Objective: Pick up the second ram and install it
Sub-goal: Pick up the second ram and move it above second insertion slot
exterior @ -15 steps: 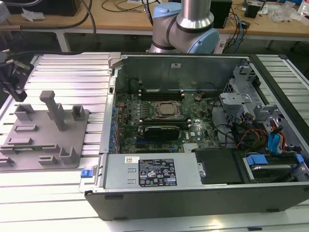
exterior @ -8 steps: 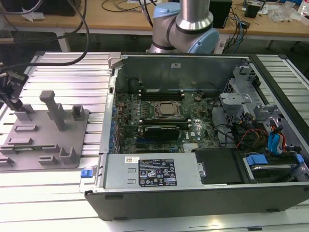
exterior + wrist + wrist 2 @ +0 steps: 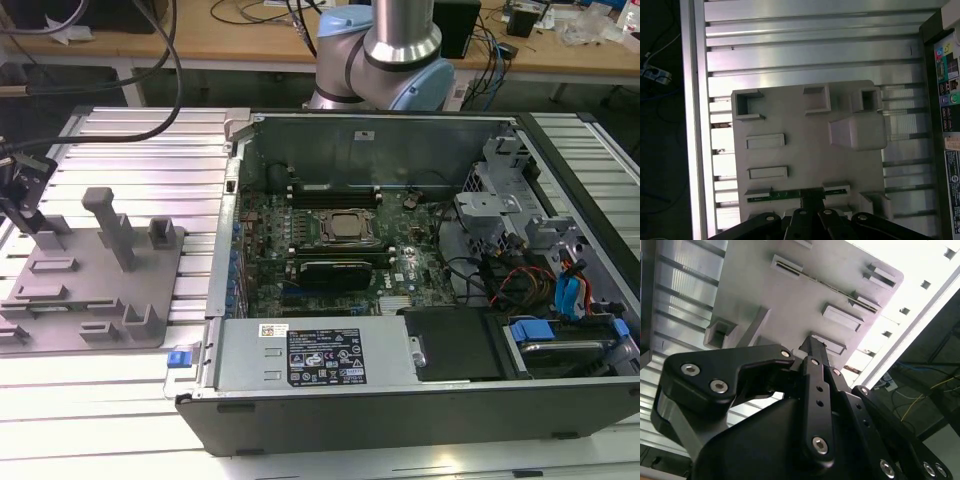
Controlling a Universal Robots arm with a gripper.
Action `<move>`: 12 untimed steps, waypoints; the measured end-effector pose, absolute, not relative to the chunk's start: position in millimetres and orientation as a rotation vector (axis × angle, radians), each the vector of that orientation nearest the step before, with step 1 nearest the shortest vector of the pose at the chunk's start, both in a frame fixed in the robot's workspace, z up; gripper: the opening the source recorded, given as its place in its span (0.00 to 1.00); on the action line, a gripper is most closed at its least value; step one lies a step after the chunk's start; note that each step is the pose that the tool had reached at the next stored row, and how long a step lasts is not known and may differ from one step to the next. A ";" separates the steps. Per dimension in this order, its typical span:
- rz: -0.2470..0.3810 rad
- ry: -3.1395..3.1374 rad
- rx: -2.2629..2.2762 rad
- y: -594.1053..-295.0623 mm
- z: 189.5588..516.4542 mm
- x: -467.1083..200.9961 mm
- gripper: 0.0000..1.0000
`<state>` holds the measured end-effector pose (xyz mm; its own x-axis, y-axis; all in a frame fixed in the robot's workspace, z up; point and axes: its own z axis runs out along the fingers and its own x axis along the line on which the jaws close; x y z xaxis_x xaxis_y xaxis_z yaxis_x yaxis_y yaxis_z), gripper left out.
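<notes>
The second ram (image 3: 780, 196) is a thin green stick standing on edge between two end blocks of the grey fixture (image 3: 805, 155). In the second wrist view the ram (image 3: 825, 284) shows as a thin strip, well apart from the fingertips. My gripper (image 3: 812, 192) hovers above the fixture with its black fingers drawn together and nothing between them. In the first wrist view its tips overlap the stick's middle. The gripper (image 3: 812, 345) lines up with a rectangular slot block in the second wrist view. In the exterior view the gripper (image 3: 28, 212) hangs over the fixture's (image 3: 90, 295) left part.
An open computer case (image 3: 400, 405) lies at the exterior view's right, with the silver CPU (image 3: 345, 228) and long black memory slots (image 3: 330, 190) on its board. A tall grey post (image 3: 110, 225) and a cube block (image 3: 160, 233) rise from the fixture. The slatted table's edge (image 3: 690, 125) runs beside it.
</notes>
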<state>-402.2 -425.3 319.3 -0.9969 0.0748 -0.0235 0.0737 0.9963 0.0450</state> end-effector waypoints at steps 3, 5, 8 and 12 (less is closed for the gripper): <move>0.069 3.114 0.116 -425.3 319.3 -402.2 0.08; 0.069 3.114 0.115 -425.3 319.3 -402.2 0.08; 0.069 3.114 0.111 -425.3 319.1 -402.3 0.08; 0.063 3.119 -0.073 -425.3 317.5 -402.4 0.08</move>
